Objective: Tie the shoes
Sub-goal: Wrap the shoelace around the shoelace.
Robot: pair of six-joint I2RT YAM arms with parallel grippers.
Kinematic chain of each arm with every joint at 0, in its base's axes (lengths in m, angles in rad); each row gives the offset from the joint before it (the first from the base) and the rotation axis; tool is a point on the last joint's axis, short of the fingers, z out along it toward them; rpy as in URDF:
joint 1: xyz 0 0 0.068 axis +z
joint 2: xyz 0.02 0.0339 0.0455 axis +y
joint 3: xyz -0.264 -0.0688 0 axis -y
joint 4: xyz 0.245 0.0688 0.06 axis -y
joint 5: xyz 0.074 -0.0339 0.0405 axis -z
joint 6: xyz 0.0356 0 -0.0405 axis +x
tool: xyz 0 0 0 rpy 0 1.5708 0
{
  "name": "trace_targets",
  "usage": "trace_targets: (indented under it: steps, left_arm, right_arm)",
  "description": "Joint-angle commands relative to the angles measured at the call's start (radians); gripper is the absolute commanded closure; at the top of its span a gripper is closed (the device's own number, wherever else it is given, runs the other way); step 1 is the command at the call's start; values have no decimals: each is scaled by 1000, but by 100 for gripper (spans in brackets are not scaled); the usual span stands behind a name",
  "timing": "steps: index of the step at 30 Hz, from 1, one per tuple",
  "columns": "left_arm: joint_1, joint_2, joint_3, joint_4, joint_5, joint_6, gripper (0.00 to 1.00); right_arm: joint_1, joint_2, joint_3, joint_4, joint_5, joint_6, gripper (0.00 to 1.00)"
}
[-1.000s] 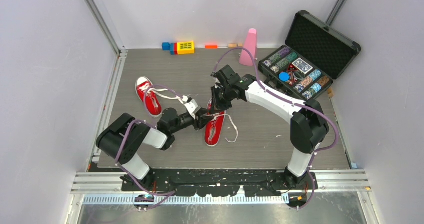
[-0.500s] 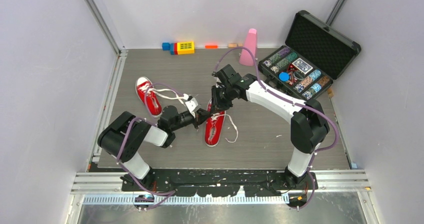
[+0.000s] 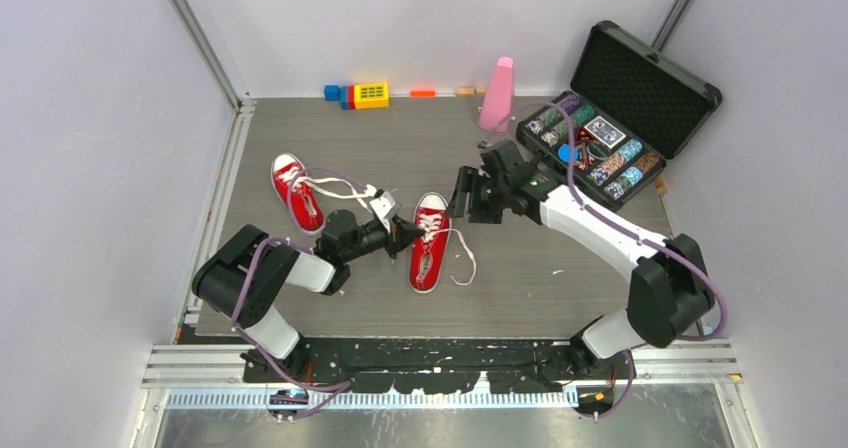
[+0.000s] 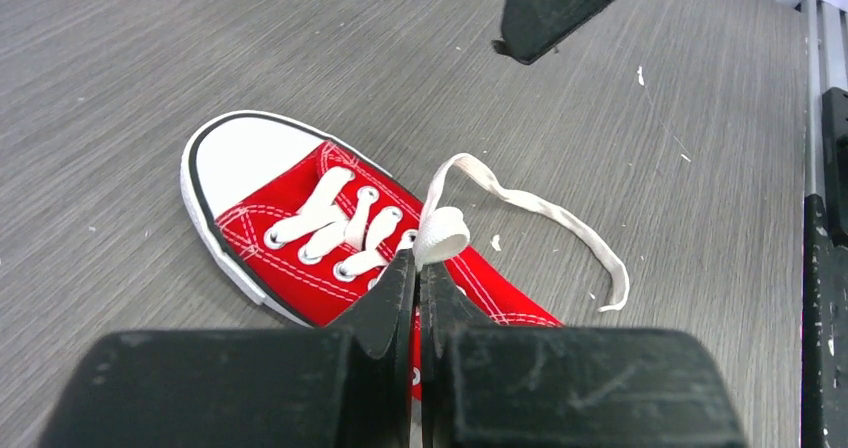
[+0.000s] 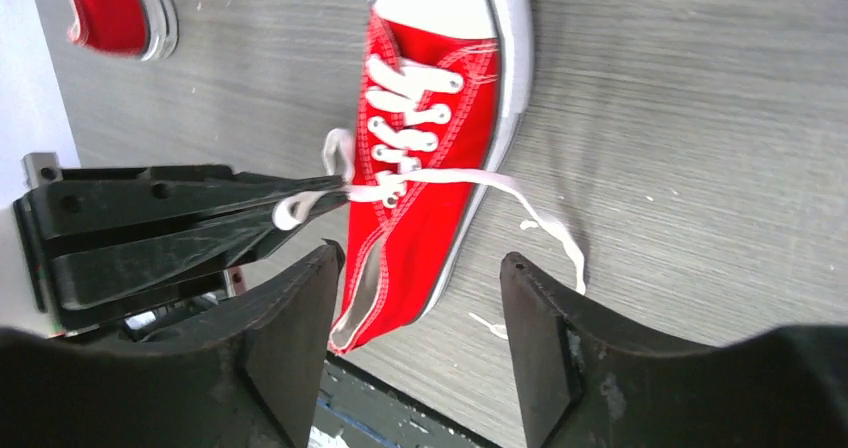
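**Item 1. My left gripper** (image 4: 418,268). The jaws are pressed together, pinching a fold of white lace (image 4: 442,234) right at the tips. Beyond the pinch, the lace arcs up and to the right of my tips, and its loose end lies on the table (image 3: 540,258).

**Item 2. My right gripper** (image 5: 420,258). The jaws are spread wide, with nothing between them and nothing touched. It hangs above the table, apart from my left gripper.

**Item 3. Near shoe** (image 3: 428,243). It is red canvas with a white toe cap and sole, and it sits upright on its sole.
- It lies directly under my left fingertips, with the toe ahead and to their left and the pinch over the upper eyelets.
- From my right fingers (image 5: 285,338) it lies below and ahead, toe pointing away, with one strand of lace trailing onto the table.
- No bow is tied.

**Item 4. Second shoe** (image 3: 297,191). It matches the first, lies on the table well apart behind my left gripper, and has slack lace beside it.

**Item 5. Other stock, all well away from both sets of fingers.**
- An open black case of chips (image 3: 620,108) sits beyond my right gripper.
- A pink cone (image 3: 497,93), a yellow block (image 3: 371,94) and a blue block (image 3: 332,92) sit along the far edge.
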Motion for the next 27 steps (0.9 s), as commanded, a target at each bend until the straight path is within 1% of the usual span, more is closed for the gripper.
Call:
trace_targets:
  steps: [1, 4, 6, 9, 11, 13, 15, 19, 22, 27]
  left_arm:
    - [5, -68, 47, -76, -70, -56, 100]
    - [2, -119, 90, -236, -117, -48, 100]
    - [2, -151, 106, -310, -137, -44, 100]
    - [-4, -187, 136, -426, -141, -31, 100]
    - [-10, -198, 145, -496, -151, -14, 100]
    - [-11, -206, 131, -503, -159, 3, 100]
    - [-11, -212, 116, -494, -159, 14, 100]
    - [-11, -211, 116, -505, -157, 24, 100]
    - [-11, -209, 108, -475, -152, 11, 100]
    - [-11, -221, 90, -445, -144, 5, 100]
  right_arm:
    - [-15, -96, -160, 252, 47, 218, 33]
    - [-14, -98, -242, 374, 63, 346, 35]
    - [-11, -85, -286, 449, 75, 430, 37]
    - [11, -58, -308, 489, 114, 532, 40]
    - [30, -44, -332, 515, 153, 590, 41]
    - [50, -38, -350, 553, 213, 644, 41]
    - [61, -32, -358, 561, 240, 682, 41]
    - [90, -50, -366, 516, 332, 729, 41]
    - [93, -59, -390, 500, 390, 788, 42]
    - [98, -31, -404, 517, 418, 858, 45]
